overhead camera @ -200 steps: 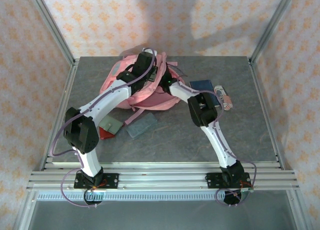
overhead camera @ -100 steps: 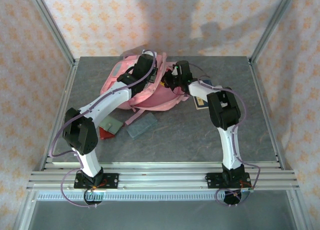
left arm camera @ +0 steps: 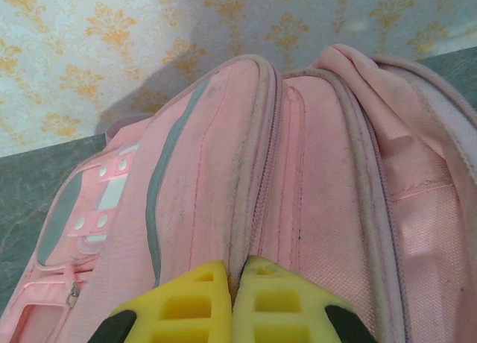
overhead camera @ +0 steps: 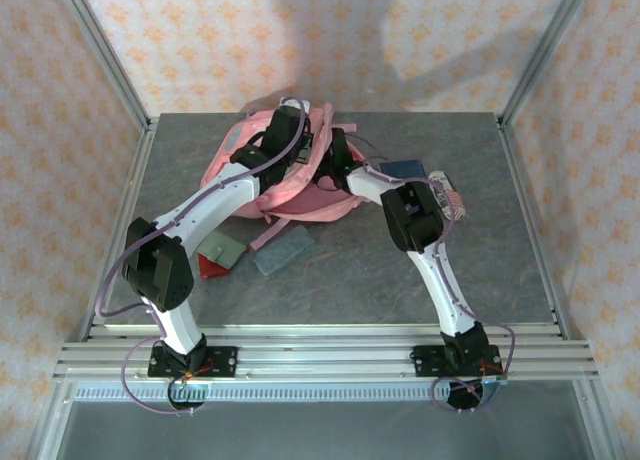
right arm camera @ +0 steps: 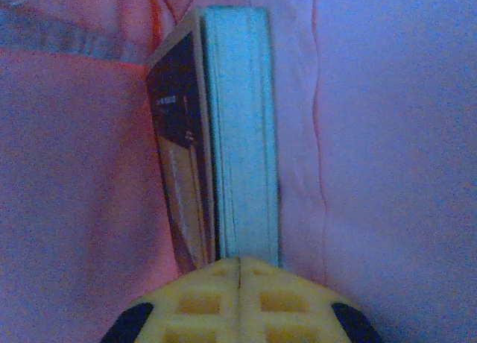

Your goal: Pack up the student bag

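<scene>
The student bag (overhead camera: 322,194) lies at the far middle of the desk (overhead camera: 340,280). The left fingers (left arm camera: 186,307) pinch a raised seam of its pink fabric. The right fingers (right arm camera: 197,302) are pressed together, with a book (right arm camera: 238,134) on edge just ahead among pink fabric.

My left claw (left arm camera: 232,277) was cut off by the lower edge, its tips pressed together against the bag (left arm camera: 313,171). I could not tell whether fabric was pinched between them. Just ahead of my right claw (right arm camera: 238,267), a book (right arm camera: 235,134) stood in dim blue light, its cover print too blurred to read. From above, my arms (overhead camera: 220,195) hid the bag's middle.
</scene>
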Robot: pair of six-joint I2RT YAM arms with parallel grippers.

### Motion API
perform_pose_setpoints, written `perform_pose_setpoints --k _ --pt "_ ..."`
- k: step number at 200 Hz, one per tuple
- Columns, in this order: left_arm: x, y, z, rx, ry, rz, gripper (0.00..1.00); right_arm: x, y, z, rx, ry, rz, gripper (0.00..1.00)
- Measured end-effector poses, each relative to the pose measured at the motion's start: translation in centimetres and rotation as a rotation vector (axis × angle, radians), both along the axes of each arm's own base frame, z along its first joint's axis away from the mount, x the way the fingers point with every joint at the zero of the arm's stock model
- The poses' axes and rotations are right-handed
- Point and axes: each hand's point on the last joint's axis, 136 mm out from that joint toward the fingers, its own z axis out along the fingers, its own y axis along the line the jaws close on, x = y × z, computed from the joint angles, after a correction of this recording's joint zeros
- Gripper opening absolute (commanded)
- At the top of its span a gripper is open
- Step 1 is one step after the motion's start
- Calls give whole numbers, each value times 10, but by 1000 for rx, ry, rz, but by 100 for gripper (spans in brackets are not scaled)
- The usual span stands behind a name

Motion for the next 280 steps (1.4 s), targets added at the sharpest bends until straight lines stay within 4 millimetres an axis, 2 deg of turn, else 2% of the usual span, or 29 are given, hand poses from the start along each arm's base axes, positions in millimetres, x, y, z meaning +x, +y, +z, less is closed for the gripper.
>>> perform_pose_setpoints --k 31,66,82,99,107,120,140,177,196,211,235,261,280 --pt "-3 -2 -5 -19 14 -11 0 10 16 11 58 -34 2 10" --pt "-6 -3 -12 -29 29 -16 0 6 28 26 112 -75 27 13" --pt "-7 -3 -13 -28 30 -16 0 -2 23 18 95 -60 28 18" --pt "-7 -2 -15 -26 29 -13 0 -20 8 1 39 -21 34 25" --pt "-7 -2 -16 -26 28 -13 0 -29 -1 2 21 -16 34 27" --pt "-7 -2 -18 -24 28 -11 0 -42 -19 8 -21 -11 30 31" --pt "-6 0 -18 -21 18 1 0 -57 -59 28 -90 -18 6 34" --pt "-4 0 -20 -23 8 23 0 -81 -146 82 -215 -114 -85 35" --pt "1 -2 -27 -28 10 36 0 -97 -176 102 -280 -158 -118 36" --pt "5 -4 -36 -34 15 45 0 -108 -196 109 -330 -169 -147 37" --pt "15 -9 -56 -33 37 64 0 -120 -237 100 -438 -141 -232 38" --pt "25 -15 -70 -47 55 87 37 -124 -284 74 -550 -68 -340 38" --pt "26 -17 -68 -71 51 98 50 -126 -307 51 -617 -3 -384 38"
